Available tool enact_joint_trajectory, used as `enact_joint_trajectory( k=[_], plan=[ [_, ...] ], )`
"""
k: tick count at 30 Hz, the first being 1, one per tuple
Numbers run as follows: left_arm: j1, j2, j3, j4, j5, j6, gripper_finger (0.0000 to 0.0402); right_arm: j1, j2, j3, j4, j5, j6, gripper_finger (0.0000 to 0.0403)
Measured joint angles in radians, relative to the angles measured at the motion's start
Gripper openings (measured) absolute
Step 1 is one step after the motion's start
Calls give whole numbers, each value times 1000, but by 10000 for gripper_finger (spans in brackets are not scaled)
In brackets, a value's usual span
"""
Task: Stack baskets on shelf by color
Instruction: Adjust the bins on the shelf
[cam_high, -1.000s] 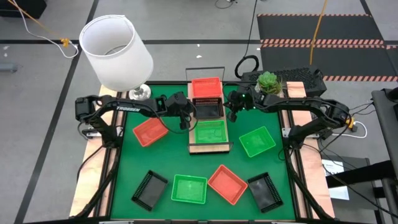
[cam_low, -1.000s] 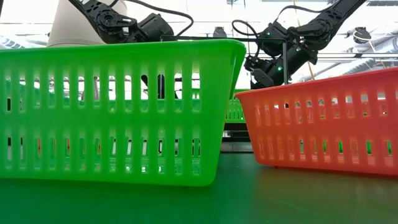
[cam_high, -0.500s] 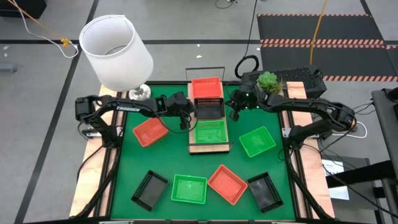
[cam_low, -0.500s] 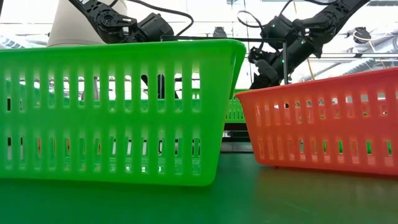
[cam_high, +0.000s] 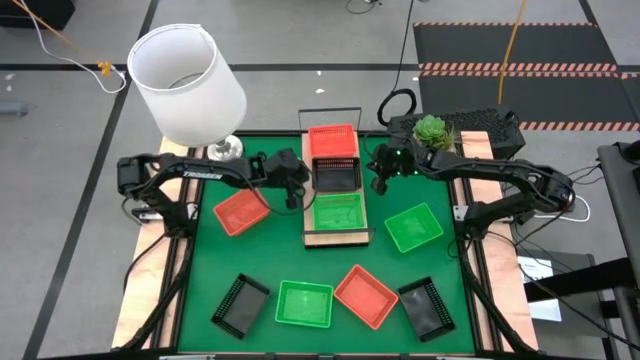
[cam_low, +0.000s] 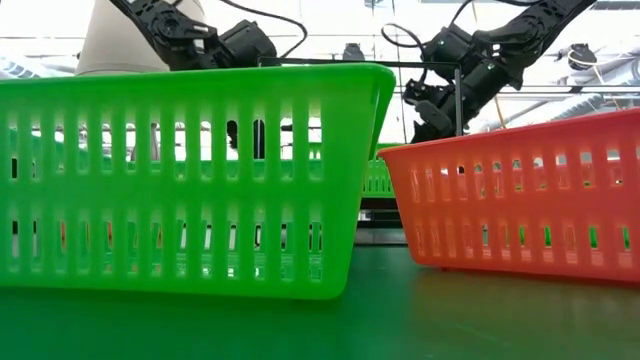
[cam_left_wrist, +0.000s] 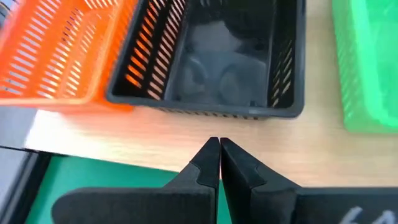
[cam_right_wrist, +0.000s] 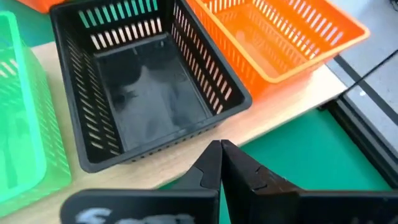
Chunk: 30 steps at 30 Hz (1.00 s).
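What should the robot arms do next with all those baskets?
Probably the left gripper, shut and empty beside the shelf, should swing to the orange-red basket just beside it. The shelf already holds one basket of each color, and six lie loose on the mat. The right gripper is shut too.

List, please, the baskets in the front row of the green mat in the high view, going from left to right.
Black slatted plastic basket → bright green square plastic basket → orange-red square plastic basket → second black slatted plastic basket.
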Motion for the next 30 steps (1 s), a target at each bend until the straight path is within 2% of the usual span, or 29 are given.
enact_joint_trajectory(
  k=[9,18,30],
  plan=[
    [-25,-91,1,-71,-2,-18,17,-9,24,0,2,-1,1,0],
    [-52,-103,0,-81,-3,-19,17,-7,93,0,66,-8,2,0],
    [-52,-103,0,-85,-9,-18,17,-6,97,0,107,-57,29,0]
  ],
)
